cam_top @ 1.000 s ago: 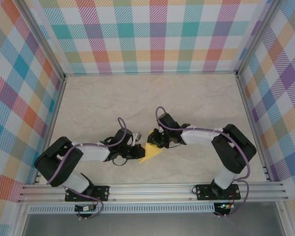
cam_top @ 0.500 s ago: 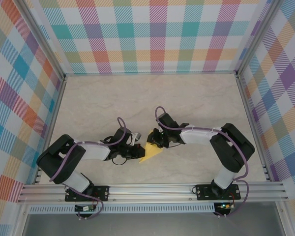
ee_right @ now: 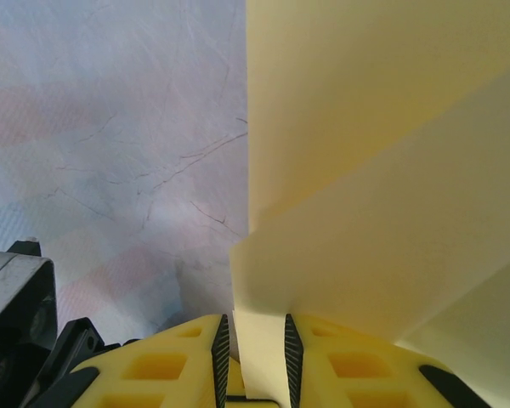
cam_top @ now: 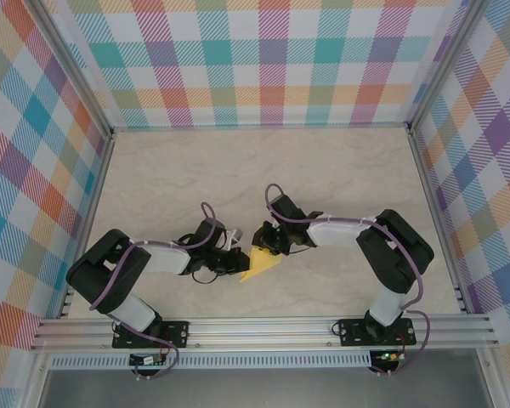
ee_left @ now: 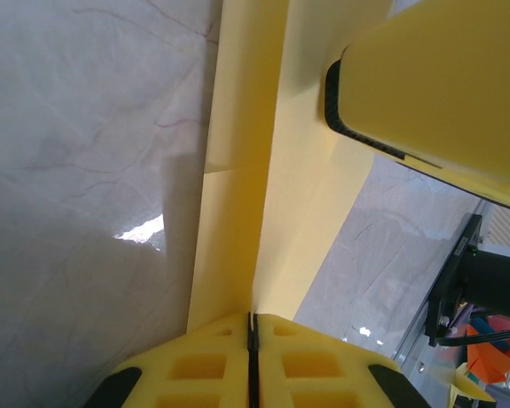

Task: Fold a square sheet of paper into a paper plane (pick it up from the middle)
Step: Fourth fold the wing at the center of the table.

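The square sheet of paper (cam_top: 264, 265) lies as a creased yellow wedge on the marble table between both arms, its point toward the near left. My left gripper (cam_top: 240, 263) is at the wedge's left edge. In the left wrist view its jaws (ee_left: 252, 321) are shut on the paper's (ee_left: 289, 195) centre crease, which stands up from the pinch. My right gripper (cam_top: 262, 244) sits at the wedge's far end. In the right wrist view it (ee_right: 253, 361) stands slightly open, and a flap of the paper (ee_right: 382, 170) lies loose in the narrow gap. A right finger (ee_left: 442, 76) shows above the sheet.
The marble table top (cam_top: 238, 170) stretches behind the arms to the plaid walls (cam_top: 263, 68) on three sides. An aluminium rail (cam_top: 263, 327) with both arm bases runs along the near edge.
Both arms have crept a little toward each other, with the right gripper shifting slightly left. The yellow wedge has stayed in place.
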Robot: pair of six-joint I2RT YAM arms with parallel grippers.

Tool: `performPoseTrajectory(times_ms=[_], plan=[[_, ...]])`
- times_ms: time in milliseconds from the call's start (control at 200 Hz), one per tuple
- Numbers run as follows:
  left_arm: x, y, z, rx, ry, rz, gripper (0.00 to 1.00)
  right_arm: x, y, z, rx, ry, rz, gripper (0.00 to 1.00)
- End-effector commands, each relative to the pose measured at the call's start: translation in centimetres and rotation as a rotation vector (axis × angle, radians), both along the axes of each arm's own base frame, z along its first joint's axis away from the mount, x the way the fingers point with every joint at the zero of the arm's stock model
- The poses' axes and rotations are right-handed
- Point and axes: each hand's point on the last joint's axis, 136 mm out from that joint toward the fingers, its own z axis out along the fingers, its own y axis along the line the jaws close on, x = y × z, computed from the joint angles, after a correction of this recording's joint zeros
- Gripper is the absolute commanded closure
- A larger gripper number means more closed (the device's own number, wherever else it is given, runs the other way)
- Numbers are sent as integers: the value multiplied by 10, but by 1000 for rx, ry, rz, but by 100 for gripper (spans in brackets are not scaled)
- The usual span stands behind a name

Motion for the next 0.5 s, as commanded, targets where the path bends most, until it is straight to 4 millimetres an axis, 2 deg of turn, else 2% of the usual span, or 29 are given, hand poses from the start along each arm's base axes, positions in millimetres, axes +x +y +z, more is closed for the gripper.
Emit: performPoseTrajectory(times_ms=[0, 495], plan=[[5, -2, 1, -10, 5, 0, 91, 2, 7, 5, 9, 5, -1, 73], [6, 0, -4, -3, 23, 9, 91, 5, 9, -8, -9, 19, 8, 72]])
